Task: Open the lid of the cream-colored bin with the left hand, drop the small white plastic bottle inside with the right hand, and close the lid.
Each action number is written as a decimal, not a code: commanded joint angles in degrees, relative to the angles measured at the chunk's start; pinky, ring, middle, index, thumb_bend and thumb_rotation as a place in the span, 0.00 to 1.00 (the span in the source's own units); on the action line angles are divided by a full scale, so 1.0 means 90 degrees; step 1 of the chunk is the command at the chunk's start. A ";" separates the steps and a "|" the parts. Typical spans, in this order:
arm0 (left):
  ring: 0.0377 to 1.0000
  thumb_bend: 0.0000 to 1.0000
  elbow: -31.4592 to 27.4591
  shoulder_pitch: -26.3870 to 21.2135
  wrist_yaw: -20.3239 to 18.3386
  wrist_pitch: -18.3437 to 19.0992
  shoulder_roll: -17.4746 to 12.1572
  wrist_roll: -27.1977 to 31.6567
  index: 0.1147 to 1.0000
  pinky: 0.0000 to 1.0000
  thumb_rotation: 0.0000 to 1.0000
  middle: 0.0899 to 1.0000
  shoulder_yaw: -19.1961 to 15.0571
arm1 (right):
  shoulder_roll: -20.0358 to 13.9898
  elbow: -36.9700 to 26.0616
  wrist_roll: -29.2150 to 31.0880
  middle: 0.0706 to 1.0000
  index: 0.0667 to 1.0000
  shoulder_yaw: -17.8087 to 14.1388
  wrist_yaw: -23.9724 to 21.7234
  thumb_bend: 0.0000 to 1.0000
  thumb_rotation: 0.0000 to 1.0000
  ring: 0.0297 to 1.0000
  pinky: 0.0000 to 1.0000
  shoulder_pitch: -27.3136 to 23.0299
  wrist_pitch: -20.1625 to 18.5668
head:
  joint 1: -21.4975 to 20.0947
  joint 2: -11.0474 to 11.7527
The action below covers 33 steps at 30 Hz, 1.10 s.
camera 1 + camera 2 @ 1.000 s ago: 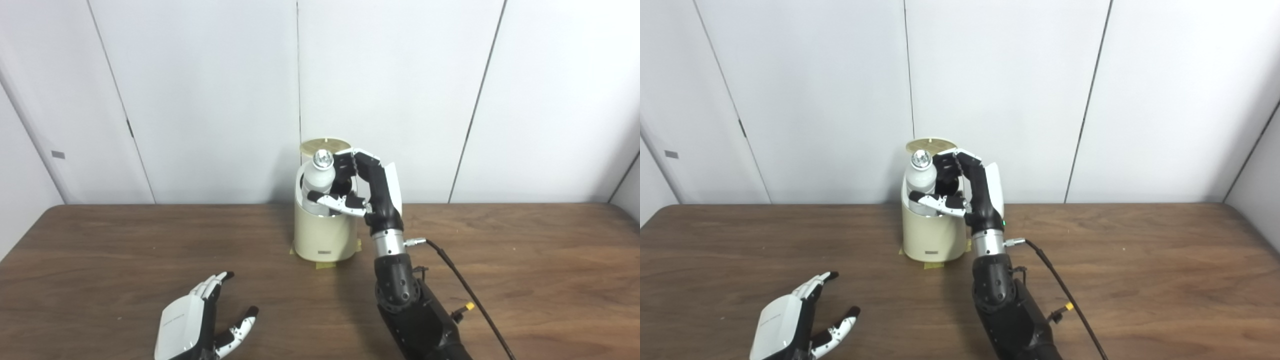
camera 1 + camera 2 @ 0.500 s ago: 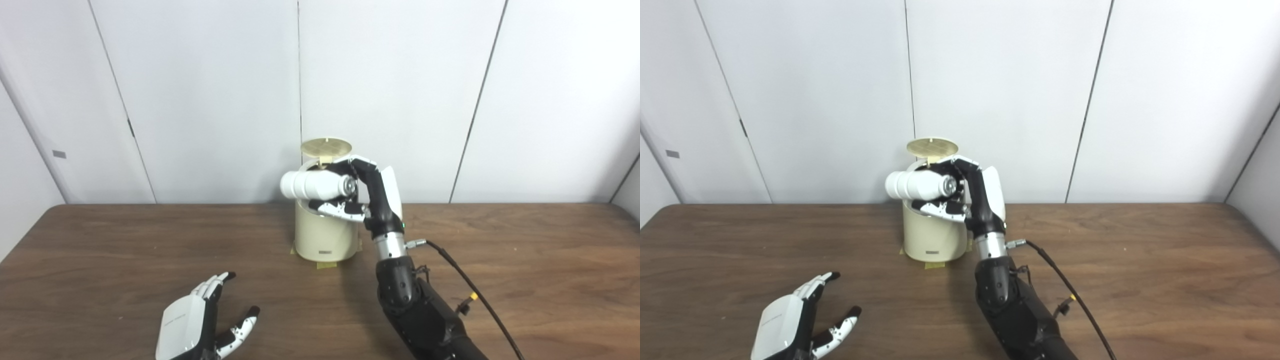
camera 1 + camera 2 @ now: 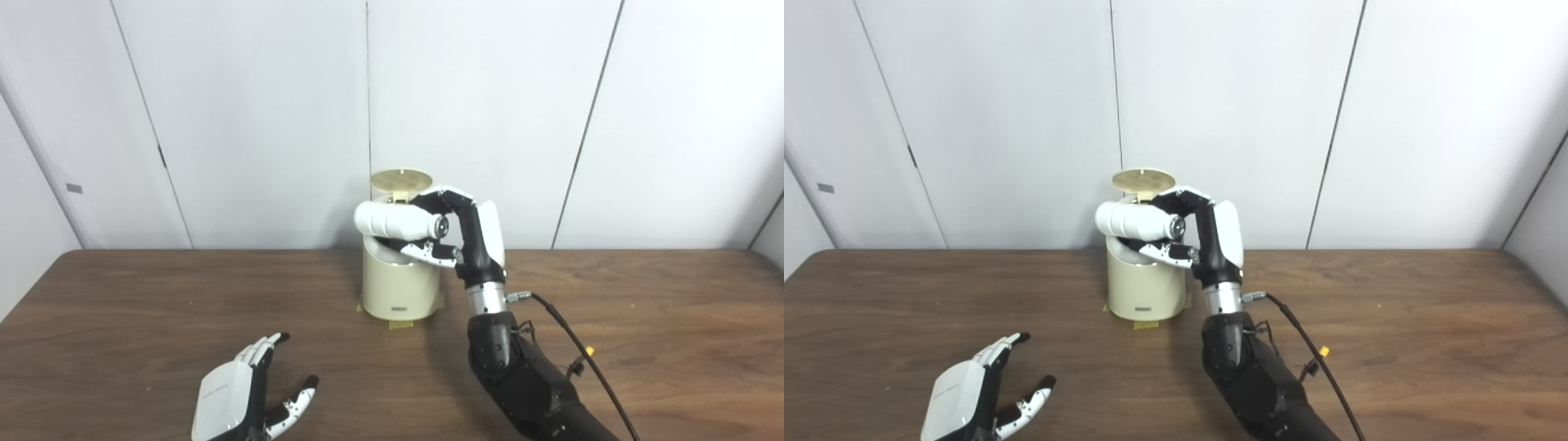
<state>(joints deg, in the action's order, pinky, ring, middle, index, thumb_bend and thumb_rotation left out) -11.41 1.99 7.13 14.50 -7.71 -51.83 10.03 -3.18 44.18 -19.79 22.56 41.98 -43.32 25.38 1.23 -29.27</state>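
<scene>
At the lower left we see the left hand (image 3: pixel 245 398) low over the wooden table (image 3: pixel 122 318), well apart from the bin; it holds nothing, its fingers spread apart and pointing away from us. Moving toward the middle, we find the cream-colored bin (image 3: pixel 399 288) standing upright near the table's far edge, with bits of yellow tape (image 3: pixel 401 324) showing at its base. Its lid (image 3: pixel 400 179) is raised, standing open above the back of the rim. Across the bin's open mouth we see the small white plastic bottle (image 3: pixel 398 221) lying on its side, its bottom pointing left and its cap end toward the right; it sits above the rim, not down inside. Just to the right, the right hand (image 3: pixel 465 236) grips the bottle at its cap end, fingers curled over the top and thumb beneath. Its dark forearm runs down to the bottom edge, with a black cable (image 3: pixel 582 367) trailing beside it.
</scene>
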 commanded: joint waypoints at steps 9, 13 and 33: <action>0.87 0.52 -0.0063 -0.0031 0.0065 -0.0108 -0.0007 0.0030 0.86 0.78 0.49 0.86 0.0039 | 0.0145 0.0231 -0.0175 0.47 0.41 -0.0392 0.0386 0.52 0.00 0.47 0.43 -0.0416 0.0168 | -0.0030 0.0007; 0.87 0.53 -0.0041 -0.0031 0.0090 -0.0127 -0.0013 0.0049 0.86 0.79 0.49 0.86 0.0029 | 0.0132 0.0252 -0.0292 0.46 0.42 -0.0469 0.0436 0.52 0.00 0.46 0.42 -0.0436 0.0167 | -0.0091 -0.0008; 0.87 0.53 0.0043 -0.0123 0.0037 -0.0149 -0.0121 0.0134 0.85 0.80 0.48 0.86 0.0001 | -0.0229 -0.0547 -0.0376 0.45 0.43 -0.0981 -0.0289 0.52 0.00 0.45 0.42 -0.0023 0.0169 | -0.0352 -0.0031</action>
<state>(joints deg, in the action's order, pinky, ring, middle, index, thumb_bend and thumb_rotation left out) -11.00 1.87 7.37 13.64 -8.50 -50.87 10.01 -4.50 41.62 -23.33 14.51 39.79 -41.44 25.46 -1.85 -29.53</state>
